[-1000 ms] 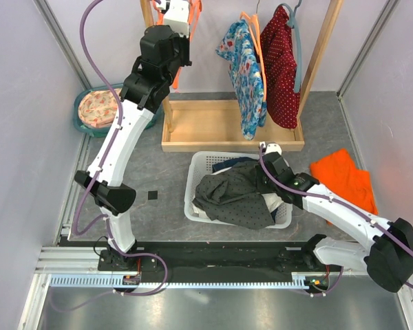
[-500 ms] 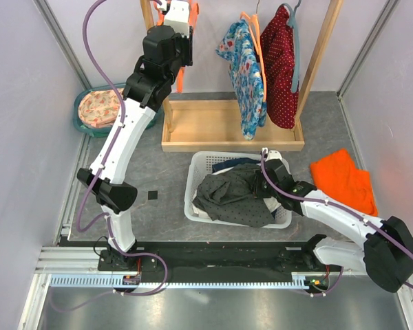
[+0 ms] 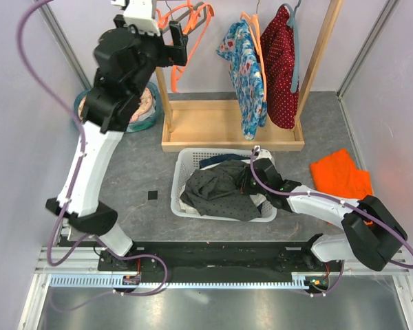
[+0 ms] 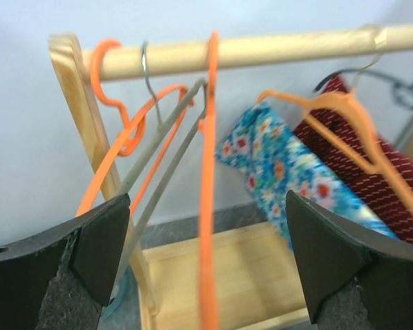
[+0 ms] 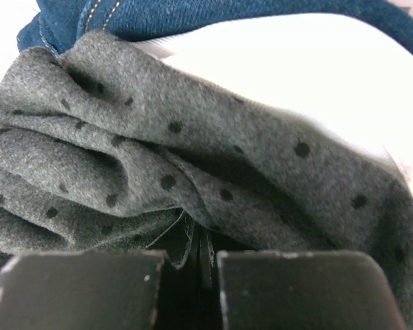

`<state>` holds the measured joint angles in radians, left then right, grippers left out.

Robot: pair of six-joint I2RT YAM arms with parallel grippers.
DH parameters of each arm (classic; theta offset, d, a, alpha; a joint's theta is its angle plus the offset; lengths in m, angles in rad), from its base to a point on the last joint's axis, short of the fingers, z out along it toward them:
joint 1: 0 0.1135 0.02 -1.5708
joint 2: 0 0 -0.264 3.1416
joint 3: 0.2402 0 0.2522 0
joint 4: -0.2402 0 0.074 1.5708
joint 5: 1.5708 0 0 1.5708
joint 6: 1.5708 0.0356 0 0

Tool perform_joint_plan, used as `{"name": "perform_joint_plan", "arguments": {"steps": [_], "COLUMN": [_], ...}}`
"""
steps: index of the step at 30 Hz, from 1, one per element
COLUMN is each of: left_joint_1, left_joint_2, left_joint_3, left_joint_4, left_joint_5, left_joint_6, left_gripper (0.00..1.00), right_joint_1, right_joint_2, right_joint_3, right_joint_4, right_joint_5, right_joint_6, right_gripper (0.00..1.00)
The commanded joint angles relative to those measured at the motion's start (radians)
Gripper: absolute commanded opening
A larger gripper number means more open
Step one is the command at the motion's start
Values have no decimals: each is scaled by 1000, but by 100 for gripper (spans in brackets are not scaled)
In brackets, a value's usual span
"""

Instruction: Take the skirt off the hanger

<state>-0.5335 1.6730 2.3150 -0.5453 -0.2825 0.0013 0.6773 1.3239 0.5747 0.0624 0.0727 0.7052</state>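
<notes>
Left gripper (image 4: pixel 205 210) hovering at the rail (image 4: pixel 261 48) beside orange hanger (image 4: pixel 208 137), jaws standing wide apart. Right gripper (image 5: pixel 191 258), jaws pinching grey dotted skirt (image 3: pixel 217 192) lying in basket (image 3: pixel 177 185).

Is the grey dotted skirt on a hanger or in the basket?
In the basket: the skirt lies crumpled inside, the right gripper shut on it; the leftmost hangers are bare.
</notes>
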Motion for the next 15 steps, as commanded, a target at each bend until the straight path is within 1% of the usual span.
{"name": "perform_joint_plan", "arguments": {"steps": [1, 4, 5, 6, 8, 9, 10, 11, 12, 13, 15], "left_joint_1": [-49, -92, -105, -117, -152, -164, -187, -197, -206, -218, -235], "left_joint_2": [-90, -96, -93, -76, -53, -41, -15, 0, 13, 43, 74], "left_joint_3": [-23, -46, -46, -36, -16, 4, 15, 26, 46, 52, 76], "left_joint_4": [-30, -42, -42, -42, -36, -30, -24, -13, 2, 13, 34], "left_joint_5": [89, 92, 88, 86, 85, 80, 78, 68, 66, 68, 71], "left_joint_6": [-50, -40, -38, -35, -23, -15, -5, -3, -4, -3, -4], "left_gripper": [100, 100, 100, 100, 100, 100, 100, 100, 100, 100, 100], "right_joint_1": [33, 63, 99, 113, 155, 174, 194, 208, 211, 212, 219], "right_joint_2": [20, -78, -144, -173, -241, -264, -290, -336, -353, -379, -400], "right_joint_3": [22, 20, 22, 30, 78, 138, 164, 216, 246, 278, 370], "right_joint_4": [-111, -180, -200, -219, -353, -396, -454, -481, -507, -562, -607], "right_joint_5": [71, 165, 224, 242, 288, 358, 383, 401, 412, 415, 417], "right_joint_6": [46, 71, 82, 83, 85, 74, 65, 57, 47, 28, 7], "right_gripper": [0, 0, 0, 0, 2, 6, 29, 40, 46, 57, 66]}}
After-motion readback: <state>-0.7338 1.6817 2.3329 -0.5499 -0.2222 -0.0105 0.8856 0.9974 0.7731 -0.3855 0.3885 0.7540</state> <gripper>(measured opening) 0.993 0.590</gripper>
